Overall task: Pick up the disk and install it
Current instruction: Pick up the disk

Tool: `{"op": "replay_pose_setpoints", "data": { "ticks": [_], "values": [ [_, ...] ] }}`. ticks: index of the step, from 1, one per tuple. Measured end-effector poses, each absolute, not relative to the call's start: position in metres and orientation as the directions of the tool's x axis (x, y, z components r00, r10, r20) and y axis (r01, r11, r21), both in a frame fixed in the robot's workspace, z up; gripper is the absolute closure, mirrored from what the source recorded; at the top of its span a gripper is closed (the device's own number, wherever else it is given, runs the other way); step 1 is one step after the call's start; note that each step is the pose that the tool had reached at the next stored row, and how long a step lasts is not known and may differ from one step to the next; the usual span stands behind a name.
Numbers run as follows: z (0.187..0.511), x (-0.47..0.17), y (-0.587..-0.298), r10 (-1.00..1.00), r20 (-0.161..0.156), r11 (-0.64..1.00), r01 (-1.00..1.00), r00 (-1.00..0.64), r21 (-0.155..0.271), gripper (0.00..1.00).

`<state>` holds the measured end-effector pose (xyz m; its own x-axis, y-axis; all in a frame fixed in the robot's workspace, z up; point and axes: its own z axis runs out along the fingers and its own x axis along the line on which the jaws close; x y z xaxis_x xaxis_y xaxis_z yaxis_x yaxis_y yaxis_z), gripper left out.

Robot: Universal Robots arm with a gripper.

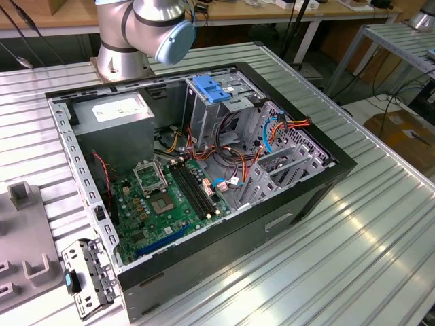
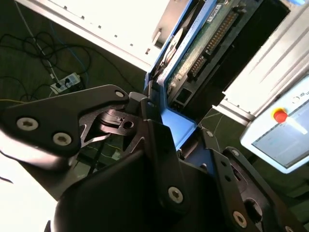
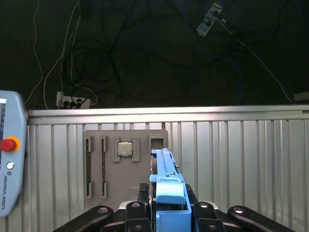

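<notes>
The disk point(image 2: 203, 53) stands on edge between my fingers, its green circuit board and connector side showing in the second wrist view, its blue plastic bracket point(image 2: 176, 128) at the grip. My gripper point(image 2: 164, 125) is shut on that bracket end. In the first wrist view the disk point(image 3: 165, 169) is seen edge-on, rising from the gripper point(image 3: 166, 205) above the ribbed metal table point(image 3: 231, 159). In the exterior view the open computer case point(image 1: 285, 217) lies on its side, with a drive cage point(image 1: 231, 109) at its far end under a light-blue latch plate point(image 1: 209, 88).
A grey power-supply box point(image 1: 115, 112) and the motherboard point(image 1: 166, 200) fill the case. A grey fixture plate point(image 3: 125, 159) with a chip lies on the table, also seen as a grey fixture plate point(image 1: 20, 238). A teach pendant point(image 3: 7, 159) with a red button is nearby. The arm base point(image 1: 136, 34) stands behind the case.
</notes>
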<state>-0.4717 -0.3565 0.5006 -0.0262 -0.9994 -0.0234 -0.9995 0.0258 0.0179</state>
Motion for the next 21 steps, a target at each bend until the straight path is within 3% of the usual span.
{"op": "replay_pose_setpoints", "data": {
  "ticks": [1,21],
  "values": [
    [0.501,-0.472,-0.356,-0.999,-0.036,0.026,-1.000,-0.026,0.018,0.63],
    [0.501,-0.445,-0.357,-0.999,-0.036,0.026,-1.000,-0.026,0.018,0.63]
  ]
}}
